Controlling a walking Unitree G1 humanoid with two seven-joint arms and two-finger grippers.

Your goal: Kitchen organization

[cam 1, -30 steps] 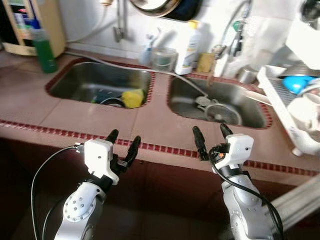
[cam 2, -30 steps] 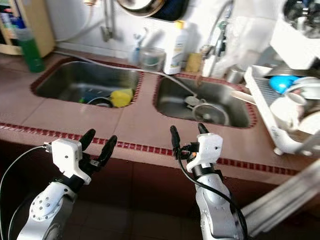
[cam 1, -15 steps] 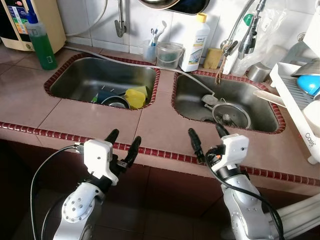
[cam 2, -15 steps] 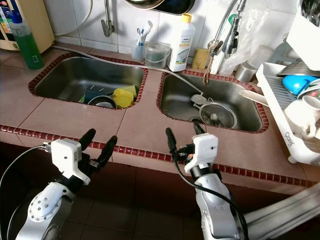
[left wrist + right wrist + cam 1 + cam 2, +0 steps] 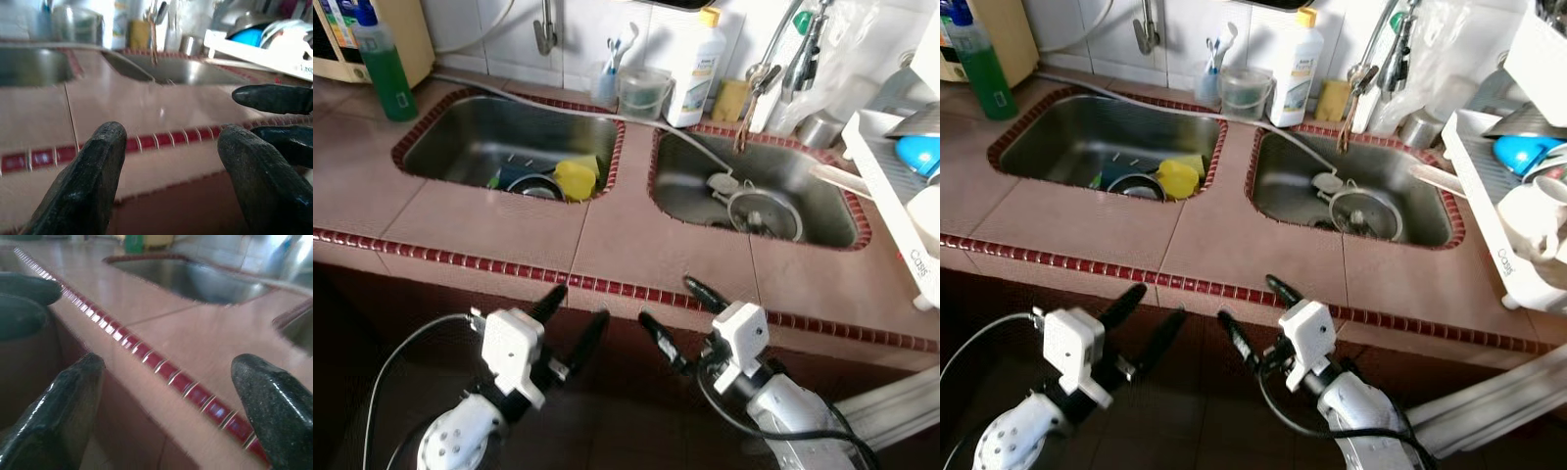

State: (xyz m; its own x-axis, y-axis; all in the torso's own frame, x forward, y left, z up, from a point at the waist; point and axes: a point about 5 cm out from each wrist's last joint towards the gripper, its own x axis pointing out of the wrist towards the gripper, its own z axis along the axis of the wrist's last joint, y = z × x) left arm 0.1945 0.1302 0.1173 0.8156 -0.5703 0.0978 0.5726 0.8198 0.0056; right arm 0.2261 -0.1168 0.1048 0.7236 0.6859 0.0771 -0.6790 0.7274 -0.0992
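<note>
yellow sponge [image 5: 575, 180] in left sink [image 5: 450, 147], beside bowl [image 5: 535, 185]

Pinkish-brown tiled countertop [image 5: 499, 220]: smooth ceramic, low sheen, edged with glossy dark-red tile beading [image 5: 607, 287]; two recessed sink basins [image 5: 509, 147]: brushed stainless steel, dull reflections; yellow sponge [image 5: 574, 179]: matt, porous; white dish rack [image 5: 1489, 211]: smooth plastic; white detergent bottle [image 5: 695, 64]: glossy plastic; wall tiles [image 5: 582, 34]: white, glazed.

Two sinks [image 5: 509, 147] [image 5: 754, 186] side by side in counter [image 5: 607, 235]; rack [image 5: 891, 196] right.
</note>
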